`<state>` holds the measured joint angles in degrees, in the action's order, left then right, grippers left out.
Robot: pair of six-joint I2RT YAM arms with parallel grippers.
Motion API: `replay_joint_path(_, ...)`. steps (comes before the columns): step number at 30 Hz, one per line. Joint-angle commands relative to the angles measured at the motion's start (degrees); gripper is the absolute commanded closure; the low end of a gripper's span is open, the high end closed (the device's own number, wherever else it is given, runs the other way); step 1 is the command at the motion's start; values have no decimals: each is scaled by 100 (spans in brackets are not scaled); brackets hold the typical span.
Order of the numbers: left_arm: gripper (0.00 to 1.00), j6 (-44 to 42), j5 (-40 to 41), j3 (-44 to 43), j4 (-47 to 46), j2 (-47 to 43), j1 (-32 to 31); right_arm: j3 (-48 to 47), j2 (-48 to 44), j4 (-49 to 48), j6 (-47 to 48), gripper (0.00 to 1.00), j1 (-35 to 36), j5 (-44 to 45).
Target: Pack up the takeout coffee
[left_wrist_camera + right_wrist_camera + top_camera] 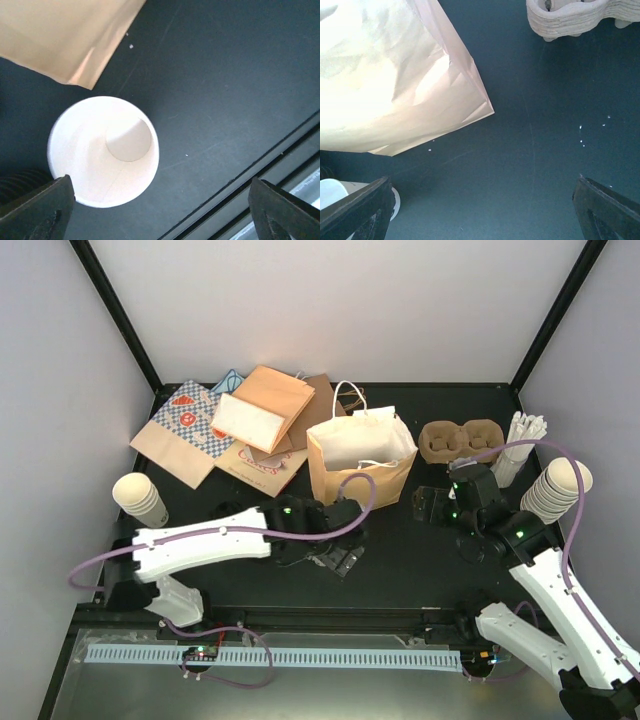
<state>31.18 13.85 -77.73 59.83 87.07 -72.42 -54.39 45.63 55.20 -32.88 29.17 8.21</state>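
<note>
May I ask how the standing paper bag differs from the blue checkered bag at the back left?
Pose: the standing paper bag is upright and open, the blue checkered bag flat. Look: the standing one is plain tan, the checkered one printed. Both are paper.

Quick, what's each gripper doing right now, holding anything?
Left gripper: open, holding nothing; a lidless paper cup stands just under it.
Right gripper: open, holding nothing.

Top cam overhead; wrist cams close, share bag [360, 465].
</note>
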Motion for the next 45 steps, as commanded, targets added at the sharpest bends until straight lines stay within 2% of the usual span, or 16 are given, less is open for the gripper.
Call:
replay_joint_path(1,1,555,237,-19,287,-791,148,73,-84,-197,92,0,-17,-122)
replay_joint_path(8,1,1070,633,1001,335,-1837,805,240,-115,-336,103,1,-17,-230)
replay_joint_path(12,1,1245,535,1458,272,-2361,1338,368,-98,-442,114,0,-17,-228)
replay_joint_path(18,1,1054,291,2167,11,-2917,1838,463,-129,-574,80,1,-14,-152)
replay_joint_path(23,1,805,-45,2487,-57,-2847,2368,473,-157,-666,106,0,-19,-127)
replay_joint_path(39,1,269,-344,2532,-257,-1906,3206,463,-142,-642,137,0,-17,-106)
replay_joint_path(45,10,196,-430,2568,-352,-1764,3307,465,-131,-668,165,0,-16,-120)
